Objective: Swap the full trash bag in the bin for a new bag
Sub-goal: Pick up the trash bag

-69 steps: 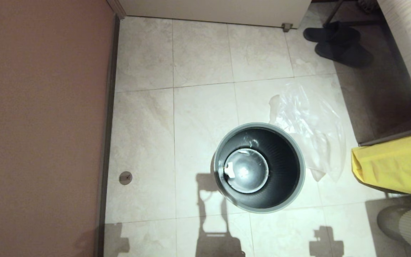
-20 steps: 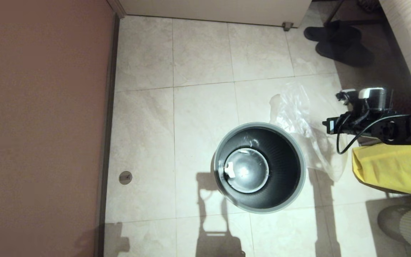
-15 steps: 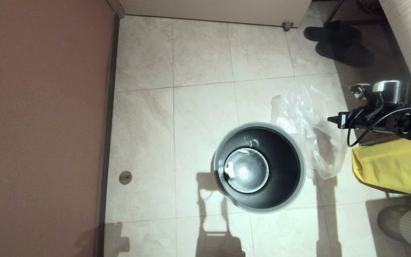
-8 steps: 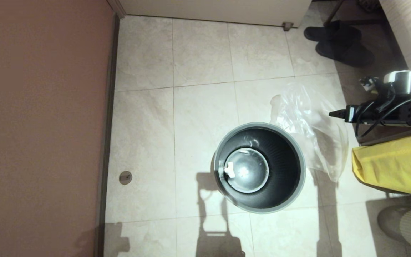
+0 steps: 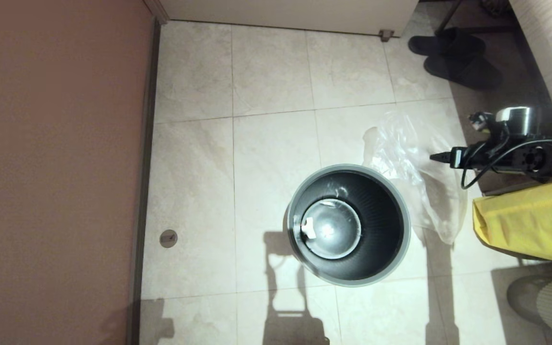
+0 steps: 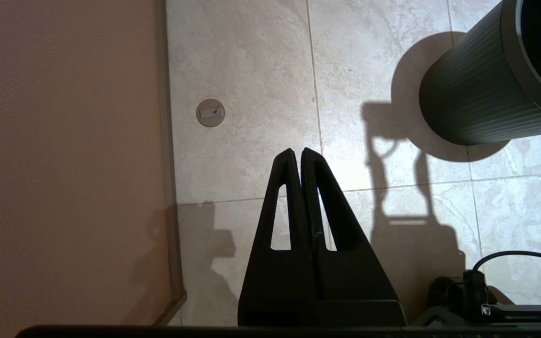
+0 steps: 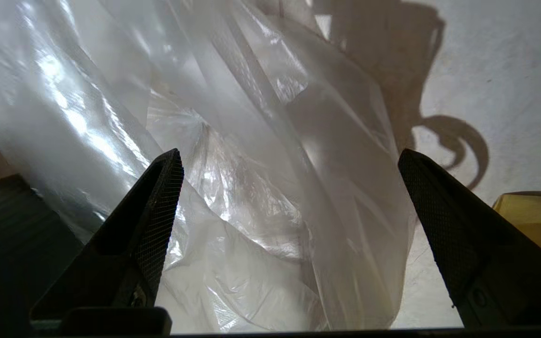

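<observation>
Left gripper (image 6: pixel 297 152): mine, parked low beside the wall; its fingers are pressed together on nothing.
Bin (image 5: pixel 403 225): upright on the tiled floor (image 5: pixel 266 158), unlined, a small white scrap on its shiny round bottom; no full bag is inside.
New bag (image 5: pixel 417 167): crumpled on the floor, touching the bin's far right side and reaching toward the yellow sack (image 5: pixel 530 220).
Right gripper (image 7: pixel 289 159): mine, above the bag's right part; fingers (image 7: pixel 158 211) spread wide, film between and below them, nothing pinched.
Step, as I judge it: lowering to pinch the film.
Risk 1: closing too high catches air, because the film lies slack and low.
Risk 2: pinching one layer could drag the bag shut, or tear it.
Risk 3: a lift might snag the film on the bin's rim and tip the bin.
Slippers (image 5: pixel 453 57): far off, clear of my work.
</observation>
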Motion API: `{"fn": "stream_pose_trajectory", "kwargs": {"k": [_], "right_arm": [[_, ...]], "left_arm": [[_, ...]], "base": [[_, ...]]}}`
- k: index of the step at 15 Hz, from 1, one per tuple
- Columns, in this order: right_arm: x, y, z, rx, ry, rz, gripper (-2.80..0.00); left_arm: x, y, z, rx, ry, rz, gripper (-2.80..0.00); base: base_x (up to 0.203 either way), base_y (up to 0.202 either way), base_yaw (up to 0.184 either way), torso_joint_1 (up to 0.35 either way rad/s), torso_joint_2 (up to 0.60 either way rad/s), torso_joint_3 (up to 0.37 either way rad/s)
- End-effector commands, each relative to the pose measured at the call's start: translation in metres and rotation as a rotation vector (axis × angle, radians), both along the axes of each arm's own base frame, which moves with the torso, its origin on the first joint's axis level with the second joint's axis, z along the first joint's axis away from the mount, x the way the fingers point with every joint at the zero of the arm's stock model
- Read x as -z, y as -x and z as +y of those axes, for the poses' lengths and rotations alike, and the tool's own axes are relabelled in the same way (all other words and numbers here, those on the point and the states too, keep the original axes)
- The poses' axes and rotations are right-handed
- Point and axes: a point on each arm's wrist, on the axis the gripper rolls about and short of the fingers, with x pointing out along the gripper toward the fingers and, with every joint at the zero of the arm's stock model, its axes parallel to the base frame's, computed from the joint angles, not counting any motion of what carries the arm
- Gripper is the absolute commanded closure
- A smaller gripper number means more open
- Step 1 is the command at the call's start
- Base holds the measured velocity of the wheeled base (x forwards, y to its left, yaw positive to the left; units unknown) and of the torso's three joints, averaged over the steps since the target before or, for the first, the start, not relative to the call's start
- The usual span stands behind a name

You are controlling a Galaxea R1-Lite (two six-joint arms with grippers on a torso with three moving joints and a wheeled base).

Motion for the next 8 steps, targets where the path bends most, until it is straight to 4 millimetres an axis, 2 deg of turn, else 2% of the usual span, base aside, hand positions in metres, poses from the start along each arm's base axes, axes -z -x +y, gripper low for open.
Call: {"fn": "stream_pose_trajectory", "kwargs": {"k": [1, 2, 5, 8], "right_arm": [[0.0217, -0.0116, 0.0025, -0.01, 0.002, 0.033, -2.8], [0.0246, -0.0141, 0.0035, -0.013, 0.005, 0.035, 0.0], [0.0253, -0.0154, 0.0091, -0.027, 0.009, 0.036, 0.0], [0.0171, -0.0105, 0.0124, -0.034, 0.014, 0.036, 0.0]], "left_arm": [[0.0, 0.0, 0.0, -0.001, 0.0, 0.0, 0.0], [0.0, 0.0, 0.0, -0.001, 0.0, 0.0, 0.0], [0.0, 0.0, 0.0, -0.001, 0.0, 0.0, 0.0], [0.0, 0.0, 0.0, -0.001, 0.001, 0.0, 0.0]], "base": [[0.0, 0.0, 0.0, 0.0, 0.0, 0.0], [0.0, 0.0, 0.0, 0.0, 0.0, 0.0], [0.0, 0.0, 0.0, 0.0, 0.0, 0.0], [0.0, 0.0, 0.0, 0.0, 0.0, 0.0]]}}
